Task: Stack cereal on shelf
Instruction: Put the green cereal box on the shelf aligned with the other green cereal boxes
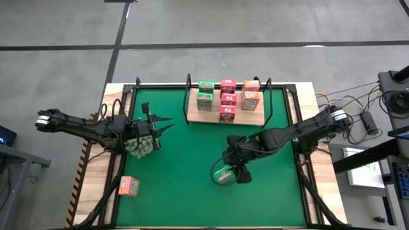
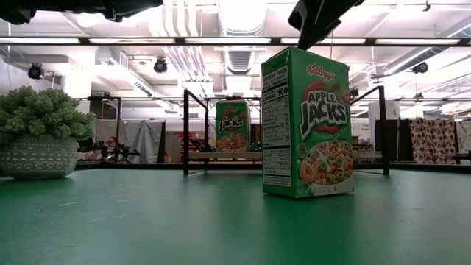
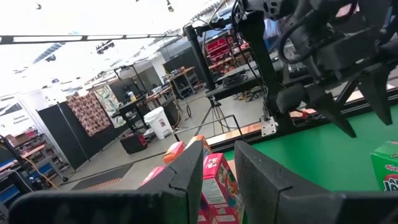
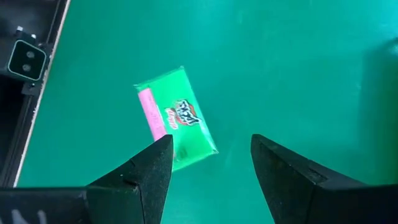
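Mat point(image 1: 192, 185) mid open; potted plant point(image 1: 142, 145) blocks left, shelf point(image 1: 225, 116) nr full at rear.

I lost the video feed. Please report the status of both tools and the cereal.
Right tool open, above green cereal box on mat. Left tool holding nothing, waiting beside potted plant. Shelf holds seven boxes; orange box waits.

The green mat point(image 1: 185, 172) filling the middle of the frame looks like smooth matt cloth or felt, with a faint sheen. Around it the table point(image 1: 307, 96) shows pale bare wood. The green cereal box point(image 2: 307, 122) is glossy printed card. The shelf point(image 1: 225, 117) near the top is light wood with thin black wire uprights. The right gripper point(image 4: 208, 171) has fingers of matt black plastic.
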### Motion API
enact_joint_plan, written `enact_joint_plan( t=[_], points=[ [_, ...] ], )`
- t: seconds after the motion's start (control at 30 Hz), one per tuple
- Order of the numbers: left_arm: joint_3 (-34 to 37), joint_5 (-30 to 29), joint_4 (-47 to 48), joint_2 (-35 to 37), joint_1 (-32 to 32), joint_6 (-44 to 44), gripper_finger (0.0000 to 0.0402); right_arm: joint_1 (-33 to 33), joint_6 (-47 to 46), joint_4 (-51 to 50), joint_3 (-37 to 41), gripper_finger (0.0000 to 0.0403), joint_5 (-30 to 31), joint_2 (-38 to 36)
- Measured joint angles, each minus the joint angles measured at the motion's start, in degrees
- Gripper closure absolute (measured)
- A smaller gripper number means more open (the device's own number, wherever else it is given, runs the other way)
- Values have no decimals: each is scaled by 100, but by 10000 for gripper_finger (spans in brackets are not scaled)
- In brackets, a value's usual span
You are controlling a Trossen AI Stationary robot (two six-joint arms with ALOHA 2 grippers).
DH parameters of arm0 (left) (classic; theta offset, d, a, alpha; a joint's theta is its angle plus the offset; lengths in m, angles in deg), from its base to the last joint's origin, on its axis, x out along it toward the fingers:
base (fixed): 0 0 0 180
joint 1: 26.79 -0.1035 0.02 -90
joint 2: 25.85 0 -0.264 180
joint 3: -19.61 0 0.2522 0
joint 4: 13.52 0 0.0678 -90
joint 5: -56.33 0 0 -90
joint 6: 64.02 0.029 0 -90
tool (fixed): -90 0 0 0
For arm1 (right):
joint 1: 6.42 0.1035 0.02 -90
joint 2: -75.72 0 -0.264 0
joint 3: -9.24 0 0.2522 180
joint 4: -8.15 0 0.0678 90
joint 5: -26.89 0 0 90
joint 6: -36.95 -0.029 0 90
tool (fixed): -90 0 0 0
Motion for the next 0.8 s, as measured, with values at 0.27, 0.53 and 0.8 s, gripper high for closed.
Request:
enact_joint_plan(
  t=[0.27,0.53,0.8],
  points=[
    [0,-1,0,-20,0,-46,326,68,73,133,1,197,-431,351],
    [0,-1,-7,-29,-1,-44,326,152,414,355,-57,197,-414,510],
    [0,-1,-59,-33,-1,-44,326,152,502,348,-110,197,-137,488]
  ],
)
